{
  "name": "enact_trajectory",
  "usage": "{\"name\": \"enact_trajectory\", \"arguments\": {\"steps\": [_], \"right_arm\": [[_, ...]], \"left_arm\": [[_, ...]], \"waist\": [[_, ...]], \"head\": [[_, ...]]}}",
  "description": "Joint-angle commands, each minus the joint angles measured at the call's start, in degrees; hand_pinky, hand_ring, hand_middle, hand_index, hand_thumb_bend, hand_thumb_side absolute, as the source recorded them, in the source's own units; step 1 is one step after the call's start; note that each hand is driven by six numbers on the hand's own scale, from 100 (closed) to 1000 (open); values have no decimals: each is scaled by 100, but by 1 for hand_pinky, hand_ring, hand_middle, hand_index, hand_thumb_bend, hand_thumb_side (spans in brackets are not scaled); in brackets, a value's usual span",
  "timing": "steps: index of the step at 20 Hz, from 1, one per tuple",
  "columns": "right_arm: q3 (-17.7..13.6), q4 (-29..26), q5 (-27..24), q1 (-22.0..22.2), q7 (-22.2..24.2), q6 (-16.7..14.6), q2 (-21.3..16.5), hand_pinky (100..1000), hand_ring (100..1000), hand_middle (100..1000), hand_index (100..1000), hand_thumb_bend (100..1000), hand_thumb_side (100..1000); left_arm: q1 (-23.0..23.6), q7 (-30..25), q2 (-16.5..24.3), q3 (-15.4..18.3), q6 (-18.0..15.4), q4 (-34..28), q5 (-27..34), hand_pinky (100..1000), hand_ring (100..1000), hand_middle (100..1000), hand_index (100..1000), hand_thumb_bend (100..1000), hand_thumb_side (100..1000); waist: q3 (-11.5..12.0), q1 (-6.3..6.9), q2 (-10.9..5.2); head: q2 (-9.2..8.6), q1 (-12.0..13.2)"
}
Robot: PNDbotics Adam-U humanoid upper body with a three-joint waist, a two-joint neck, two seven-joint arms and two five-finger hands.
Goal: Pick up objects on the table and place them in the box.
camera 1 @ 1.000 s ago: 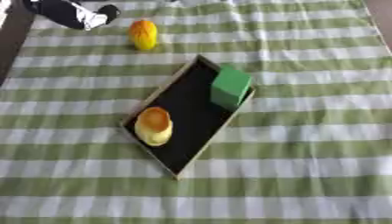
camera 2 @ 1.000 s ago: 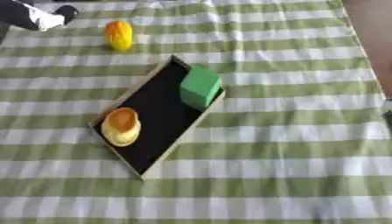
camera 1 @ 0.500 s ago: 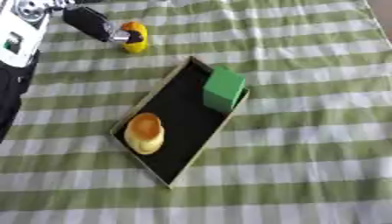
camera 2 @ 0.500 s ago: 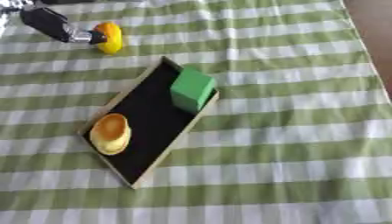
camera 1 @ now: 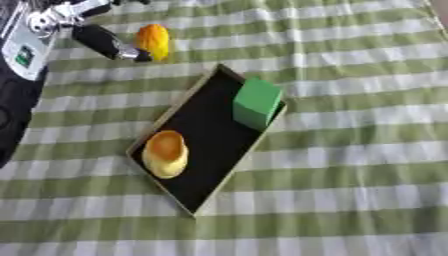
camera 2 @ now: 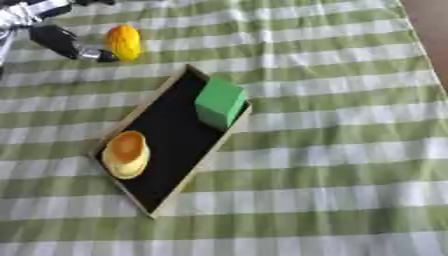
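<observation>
A black shallow box (camera 1: 213,131) with a wooden rim lies askew in the middle of the striped cloth. Inside it, a green block (camera 1: 256,102) stands at the far end and a yellow-orange round thing (camera 1: 164,152) sits at the near end. Beyond the box, at the upper left, an orange-yellow oval object (camera 1: 153,40) lies on the cloth. My left hand (camera 1: 103,41) reaches in from the upper left corner, open, one black finger stretched beside the oval object's left side with its tip at the object's edge. Other fingers show above, near the top edge.
The green-and-white striped tablecloth (camera 1: 350,165) covers the whole table. My left forearm (camera 1: 24,47), silver and black, fills the upper left edge. A strip of brown surface (camera 2: 433,30) shows beyond the cloth at the upper right.
The camera has tilted, so the whole picture has shifted. My left hand has come down from the upper left corner to the oval object's side.
</observation>
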Motion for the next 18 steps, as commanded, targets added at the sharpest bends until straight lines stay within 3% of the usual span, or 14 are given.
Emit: {"name": "enact_trajectory", "arguments": {"steps": [1,6,18], "right_arm": [[-21,-84,9,-40,-33,28,-131,872,886,618,746,100,501],[-6,-84,21,-71,-34,50,-116,872,886,617,746,100,500],[45,-84,72,-93,-25,131,-47,871,886,608,741,100,493]], "left_arm": [[-150,96,95,121,-27,148,-162,872,935,864,919,622,533],[-159,266,50,235,93,325,-148,858,928,861,918,539,555],[-271,614,67,461,348,546,-74,849,924,862,923,454,532]], "waist": [[2,-7,-100],[-49,16,-48],[-205,79,112]], "head": [[-107,38],[-175,99],[-363,157]]}}
